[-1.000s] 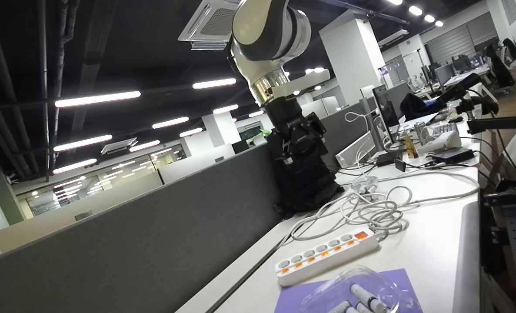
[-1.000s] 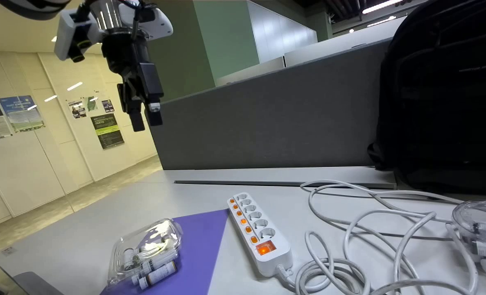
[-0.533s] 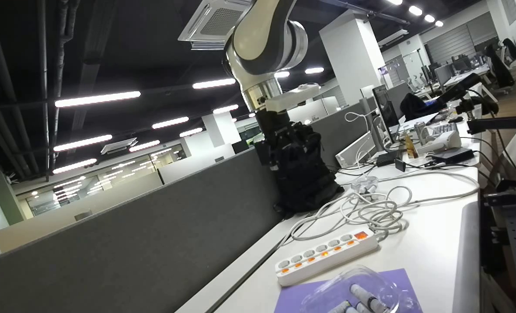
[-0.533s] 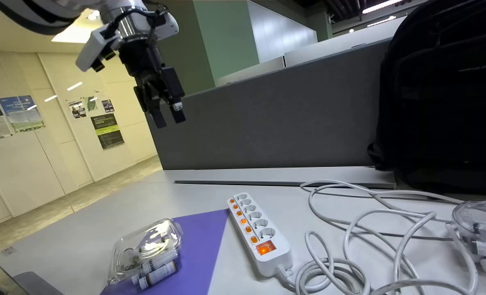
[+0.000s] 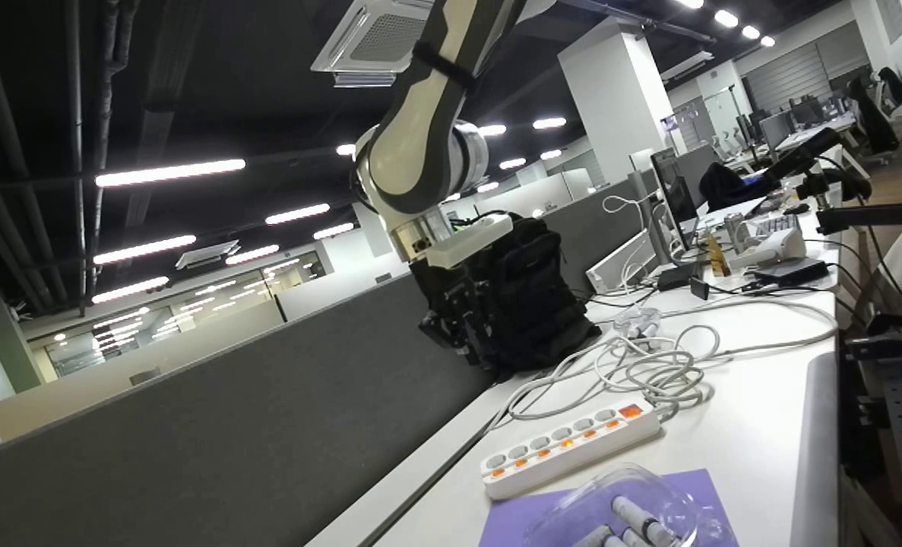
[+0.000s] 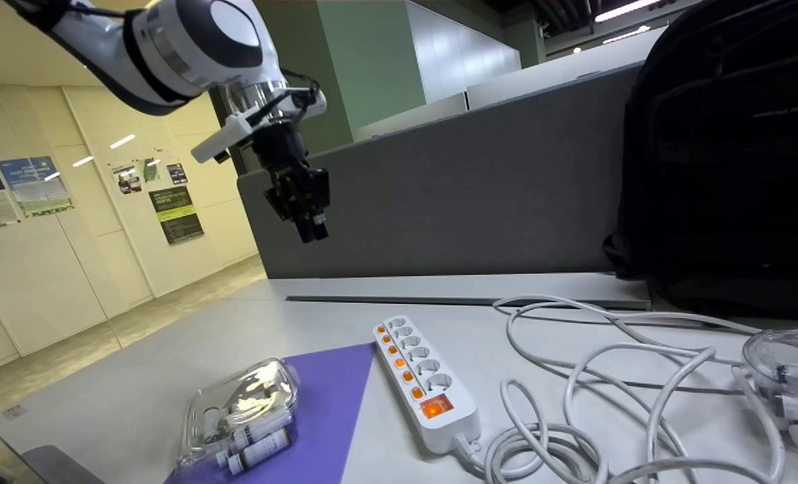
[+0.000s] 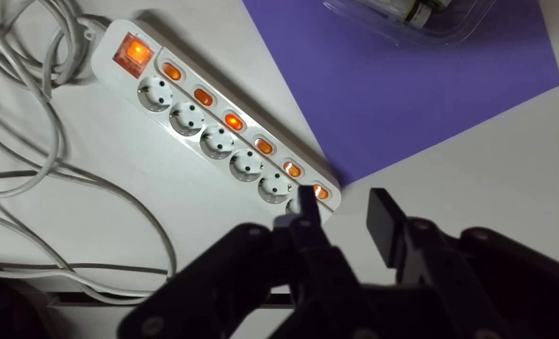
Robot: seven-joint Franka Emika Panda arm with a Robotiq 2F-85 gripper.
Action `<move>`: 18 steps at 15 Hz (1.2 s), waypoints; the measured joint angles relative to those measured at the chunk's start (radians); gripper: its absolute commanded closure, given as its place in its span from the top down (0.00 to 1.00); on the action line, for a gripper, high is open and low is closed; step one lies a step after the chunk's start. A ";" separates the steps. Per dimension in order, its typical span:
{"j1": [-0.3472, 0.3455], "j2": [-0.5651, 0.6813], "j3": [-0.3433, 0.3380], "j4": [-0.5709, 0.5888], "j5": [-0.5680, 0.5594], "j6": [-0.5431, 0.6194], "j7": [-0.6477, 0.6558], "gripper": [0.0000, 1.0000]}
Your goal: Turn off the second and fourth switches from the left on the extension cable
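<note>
In an exterior view, the long white plastic extension cable (image 5: 572,458) lay on the white desk (image 5: 762,425), just beside a flat purple sheet (image 5: 507,520). The white-and-black jointed arm (image 5: 420,137) leaned in front of a black cloth backpack (image 5: 534,304), where I couldn't make out the jaws. Counting from the end away from the square orange master switch (image 5: 631,411), which I took for the left, the fourth small oval orange switch (image 5: 567,443) glowed.

In an exterior view, the black two-fingered gripper (image 6: 314,233) hung above the extension cable's level, well apart from it. From there the gap in its jaws couldn't be judged.

In the wrist view, the jaws stood part-way apart with nothing between them, one finger (image 7: 309,203) hiding a little of the extension cable's end. White glare sat on the second small oval orange switch (image 7: 292,168); I couldn't tell if it was lit. The fourth plainly shone, so it seemed left to do; lining up looked like the step in hand.

To do it well, I would have brought the jaws together into one narrow tip, since the switches sat close. Then I'd have centred it over each target, pressed straight down lest the extension cable slide, and lifted clear before crossing.
</note>
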 measured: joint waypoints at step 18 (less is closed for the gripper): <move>0.127 0.562 -0.086 0.626 -0.027 -0.351 -0.108 0.00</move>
